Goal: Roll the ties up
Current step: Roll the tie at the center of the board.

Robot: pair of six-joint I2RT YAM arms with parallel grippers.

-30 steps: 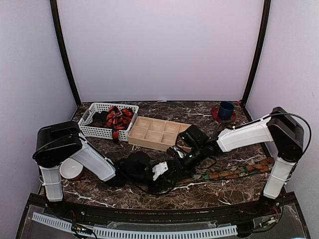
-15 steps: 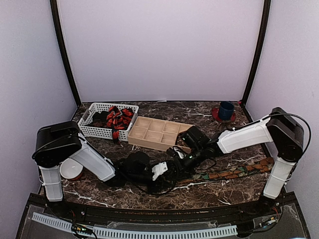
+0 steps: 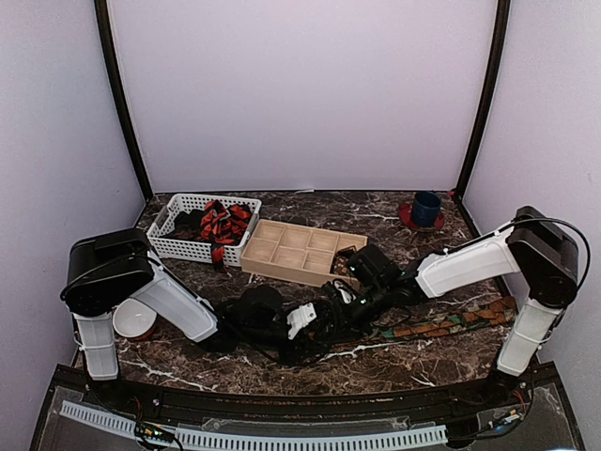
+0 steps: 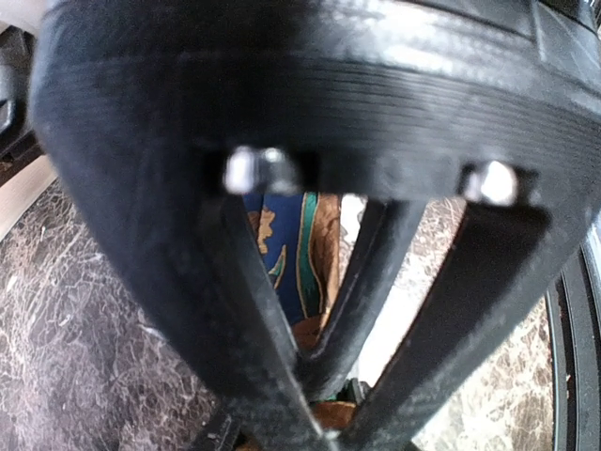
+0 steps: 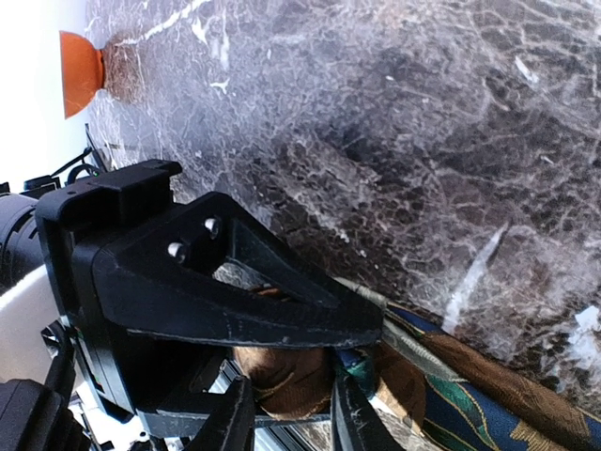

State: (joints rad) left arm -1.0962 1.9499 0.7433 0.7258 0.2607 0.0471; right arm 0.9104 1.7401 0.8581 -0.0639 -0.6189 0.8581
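A brown-orange tie with green patches (image 3: pixel 441 327) lies along the near right of the table, its left end wound into a small roll between both grippers. My left gripper (image 3: pixel 326 318) is shut on that end. In the left wrist view black fingers (image 4: pixel 254 310) close in a V over the blue, green and brown fabric (image 4: pixel 299 246). My right gripper (image 3: pixel 351 301) meets it from the right. In the right wrist view its fingertips (image 5: pixel 346 413) sit on both sides of the brown roll (image 5: pixel 286 376), under the left gripper's triangular finger (image 5: pixel 216 291). More ties, red-and-black and dark, fill the white basket (image 3: pixel 178 246).
A wooden compartment box (image 3: pixel 299 252) stands just behind the grippers. A blue cup on a red saucer (image 3: pixel 424 209) is at the back right. A white bowl (image 3: pixel 134 320) sits near the left arm's base. An orange object (image 5: pixel 79 73) shows far off in the right wrist view.
The right wrist has shifted slightly right and nearer; both grippers stay together on the tie's rolled end. The tie's long part has not moved.
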